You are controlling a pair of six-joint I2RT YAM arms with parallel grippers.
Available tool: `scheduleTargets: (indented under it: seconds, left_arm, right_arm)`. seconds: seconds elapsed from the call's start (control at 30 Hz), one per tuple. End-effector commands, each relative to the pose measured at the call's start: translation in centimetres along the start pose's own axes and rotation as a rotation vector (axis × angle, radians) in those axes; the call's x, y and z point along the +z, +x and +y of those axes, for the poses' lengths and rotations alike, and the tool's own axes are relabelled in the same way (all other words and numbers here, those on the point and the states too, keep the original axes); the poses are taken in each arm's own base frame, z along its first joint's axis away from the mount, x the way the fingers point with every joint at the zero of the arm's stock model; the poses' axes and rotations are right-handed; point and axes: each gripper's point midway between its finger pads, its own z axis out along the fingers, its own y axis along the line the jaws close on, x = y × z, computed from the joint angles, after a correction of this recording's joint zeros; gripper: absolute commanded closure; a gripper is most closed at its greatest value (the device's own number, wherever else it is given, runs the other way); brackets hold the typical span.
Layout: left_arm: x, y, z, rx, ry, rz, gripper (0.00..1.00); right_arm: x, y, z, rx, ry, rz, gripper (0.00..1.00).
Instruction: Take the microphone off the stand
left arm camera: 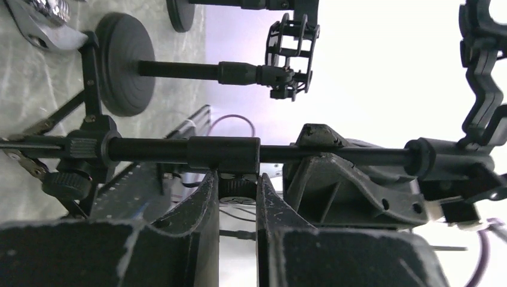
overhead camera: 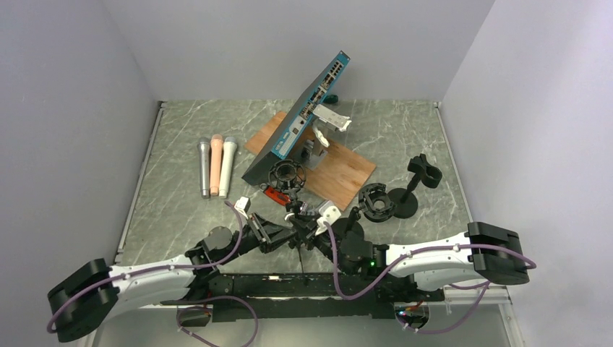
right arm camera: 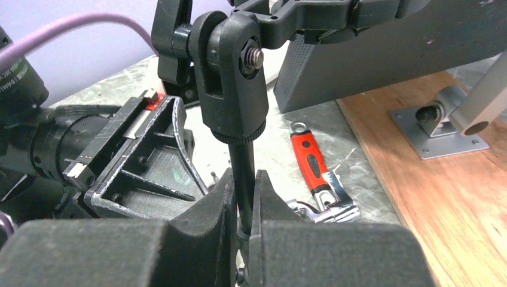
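Three microphones (overhead camera: 216, 166), silver, pink and white, lie side by side on the table at the left, apart from both grippers. A black tripod stand (overhead camera: 289, 176) with a shock mount on top stands near the middle front. In the left wrist view its rod (left arm camera: 335, 154) runs across the picture. My left gripper (left arm camera: 238, 179) is shut on the ribbed knob (left arm camera: 238, 188) under the rod's collar. My right gripper (right arm camera: 243, 179) is shut on the stand's thin rod (right arm camera: 241, 164), just below the swivel joint (right arm camera: 233, 78). Both grippers meet at the stand (overhead camera: 298, 220). No microphone shows in the mount.
A blue network switch (overhead camera: 296, 123) leans on a bracket over a wooden board (overhead camera: 347, 173) behind the stand. A red-handled tool (right arm camera: 311, 155) lies beside the board. Two more black stands with round bases (overhead camera: 401, 204) are at the right. Grey walls enclose the table.
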Motion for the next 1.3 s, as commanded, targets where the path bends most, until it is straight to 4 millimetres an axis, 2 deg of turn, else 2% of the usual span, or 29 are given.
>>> scheduleTargets:
  seconds: [0.0, 0.13, 0.2, 0.23, 0.37, 0.43, 0.5, 0.63, 0.67, 0.77, 0.8, 0.9, 1.13, 1.2, 1.27]
  left_arm:
    - [-1.3, 1.1, -1.1, -0.272, 0.08, 0.077, 1.0]
    - [-0.8, 1.7, -0.7, -0.286, 0.056, 0.116, 1.0]
    - [-0.8, 1.7, -0.7, -0.273, 0.068, 0.117, 0.96]
    - [-0.9, 1.7, -0.3, -0.269, 0.062, 0.11, 0.91]
    - [-1.1, 1.6, 1.9, -0.229, -0.005, 0.092, 0.54]
    - [-1.2, 1.5, 2.8, -0.197, -0.04, 0.08, 0.4]
    - [-1.2, 1.3, 3.3, -0.151, -0.059, 0.069, 0.31]
    - [-1.3, 0.5, 3.5, 0.002, -0.13, 0.026, 0.23]
    - [-1.3, 0.1, 2.6, 0.056, -0.138, 0.005, 0.22]
    - [-2.8, -1.9, 1.7, 0.247, -0.241, -0.078, 0.18]
    - [-3.7, -2.5, 2.3, 0.314, -0.302, -0.092, 0.17]
    - [-4.7, -3.0, 0.6, 0.425, -0.267, -0.106, 0.14]
    - [-3.4, 0.0, -2.8, 0.541, -0.077, 0.054, 0.15]
    - [-3.2, 0.8, -4.8, 0.607, 0.014, 0.089, 0.18]
    - [-3.7, 1.4, -7.7, 0.666, 0.15, 0.083, 0.19]
  right_arm:
    - [-0.6, 3.5, 0.6, 0.01, -0.039, 0.093, 1.0]
    - [-0.6, 3.7, 0.5, 0.005, -0.032, 0.105, 1.0]
    - [-0.6, 3.8, 0.4, 0.006, -0.028, 0.106, 1.0]
    - [-0.6, 3.7, 0.4, 0.008, -0.026, 0.106, 1.0]
    - [-0.9, 3.8, 0.2, 0.017, -0.02, 0.112, 1.0]
    - [-1.0, 3.9, 0.0, 0.021, -0.015, 0.117, 1.0]
    - [-1.1, 3.8, 0.0, 0.026, -0.018, 0.121, 1.0]
    - [-1.3, 3.7, 0.2, 0.054, -0.027, 0.122, 1.0]
    - [-1.4, 3.7, 0.3, 0.059, -0.031, 0.123, 1.0]
    - [-1.4, 3.6, 0.8, 0.06, -0.053, 0.134, 1.0]
    - [-1.5, 3.8, 0.9, 0.058, -0.062, 0.139, 1.0]
    - [-1.6, 4.2, 1.2, 0.044, -0.085, 0.151, 1.0]
    - [-2.6, 5.0, 2.3, -0.001, -0.18, 0.201, 1.0]
    - [-3.2, 5.5, 2.1, -0.021, -0.199, 0.198, 1.0]
    - [-3.6, 5.8, 2.0, -0.04, -0.223, 0.198, 1.0]
